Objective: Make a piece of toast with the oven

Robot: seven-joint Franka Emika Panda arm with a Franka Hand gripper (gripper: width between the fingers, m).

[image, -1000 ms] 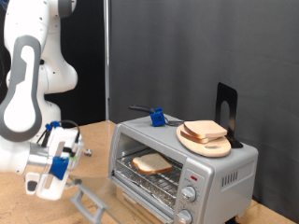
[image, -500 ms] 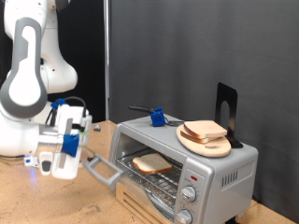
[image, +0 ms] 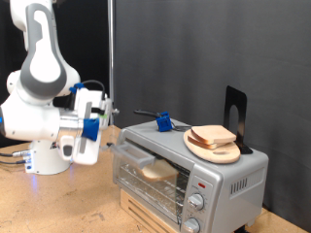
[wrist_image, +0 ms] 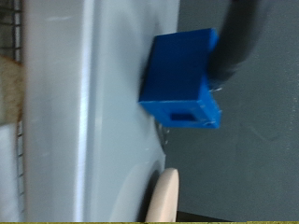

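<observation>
The toaster oven (image: 190,175) sits just beside the pincer (image: 109,144), which presses at its glass door (image: 151,167), now nearly closed. The pincer is open. Behind the glass, the piece of toast (image: 155,171) already lies on the rack; toasting itself seems left. Spare bread slices (image: 214,136) rest farther off, on top.

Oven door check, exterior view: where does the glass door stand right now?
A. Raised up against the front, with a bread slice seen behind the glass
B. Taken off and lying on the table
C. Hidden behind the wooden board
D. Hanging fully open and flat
A. The oven has its door raised against the front, with the hand at its upper edge, and the piece of toast shows through the glass on the rack.
</observation>
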